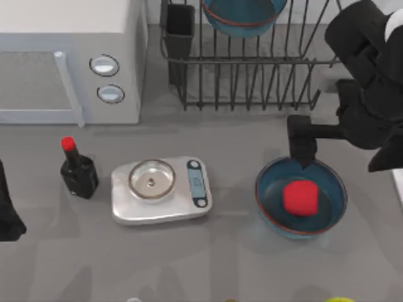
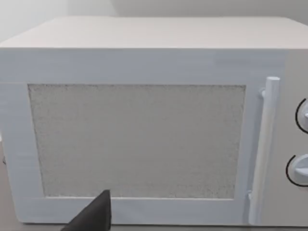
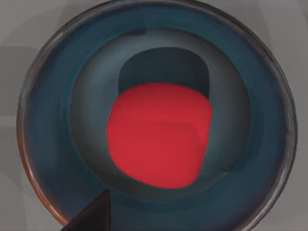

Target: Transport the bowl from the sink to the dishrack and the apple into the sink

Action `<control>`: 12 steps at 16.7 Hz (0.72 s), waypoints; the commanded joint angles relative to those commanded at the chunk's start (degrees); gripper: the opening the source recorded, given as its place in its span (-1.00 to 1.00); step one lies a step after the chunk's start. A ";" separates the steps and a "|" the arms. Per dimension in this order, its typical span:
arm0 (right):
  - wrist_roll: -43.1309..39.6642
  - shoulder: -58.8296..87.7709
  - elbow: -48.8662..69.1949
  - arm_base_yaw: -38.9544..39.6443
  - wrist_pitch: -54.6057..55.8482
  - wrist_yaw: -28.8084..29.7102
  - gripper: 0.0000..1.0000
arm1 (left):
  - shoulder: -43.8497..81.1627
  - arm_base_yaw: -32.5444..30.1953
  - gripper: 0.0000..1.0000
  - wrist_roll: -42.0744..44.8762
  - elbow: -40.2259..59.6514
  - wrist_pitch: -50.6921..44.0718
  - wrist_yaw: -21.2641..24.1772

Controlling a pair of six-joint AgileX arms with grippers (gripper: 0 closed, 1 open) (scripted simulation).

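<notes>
My right pincer (image 1: 302, 146) hangs at the right of the top view, just above the far rim of a teal-blue bowl (image 1: 301, 198) that sits on the grey desk (image 1: 233, 258); I cannot tell whether its fingers are spread or closed. The arm behind it runs up and off the upper right corner of the frame. Inside that bowl lies the apple (image 1: 300, 198), a blocky bright-red lump resting on the bowl's floor. The right wrist view looks straight down into the same bowl (image 3: 57, 96), with the apple (image 3: 159, 134) at its middle and a dark fingertip (image 3: 94, 216) poking in at the lower edge.

Above the pincer, along the top of the top view, stands the black wire dishrack (image 1: 252, 75), its dark utensil cup (image 1: 179, 28) at its left corner. A second teal bowl (image 1: 242, 16) leans among the bars at the top edge.

To the left of the bowl on the desk sits a silver scale (image 1: 162, 189) with a round metal pan. Farther left stands a black bottle (image 1: 78, 171) with a red cap. A white microwave (image 1: 69, 60) occupies the upper left.

My left arm is parked at the lower left edge of the top view; its wrist view faces the microwave (image 2: 139, 139) door, and I cannot tell the state of the left pincer.
</notes>
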 joint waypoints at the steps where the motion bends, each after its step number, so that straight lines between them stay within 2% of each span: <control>1: 0.88 3.22 2.89 0.93 -1.95 0.09 1.00 | 0.00 0.00 1.00 0.00 0.00 0.00 0.00; 5: 3.10 11.64 10.45 3.31 -6.73 0.59 1.00 | 0.00 0.00 1.00 0.00 0.00 0.00 0.00; 12: 3.29 12.44 10.94 3.24 -6.89 0.63 1.00 | 0.00 0.00 1.00 0.00 0.00 0.00 0.00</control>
